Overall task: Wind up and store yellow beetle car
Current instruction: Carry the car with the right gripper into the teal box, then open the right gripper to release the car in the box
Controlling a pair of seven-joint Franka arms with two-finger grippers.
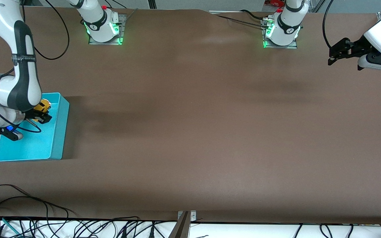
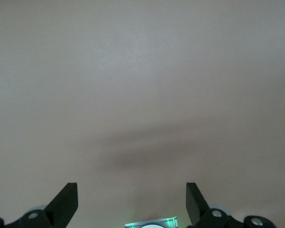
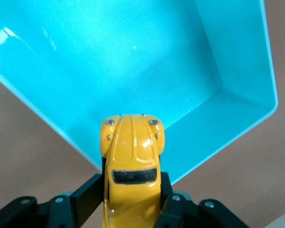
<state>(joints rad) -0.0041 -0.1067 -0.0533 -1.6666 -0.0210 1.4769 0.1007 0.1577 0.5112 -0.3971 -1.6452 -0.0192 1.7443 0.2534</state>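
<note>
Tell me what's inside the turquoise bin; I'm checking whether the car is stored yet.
Only bare turquoise floor shows inside the bin. The yellow beetle car hangs above it, clamped in the right end effector. The arm covers part of the bin.

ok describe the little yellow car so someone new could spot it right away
Find the turquoise plastic bin at the right arm's end of the table. Over it, the right gripper is shut on the tiny bright-yellow beetle car; it is the only yellow thing there.

Front camera high, facing robots; wrist cameras look down close.
</note>
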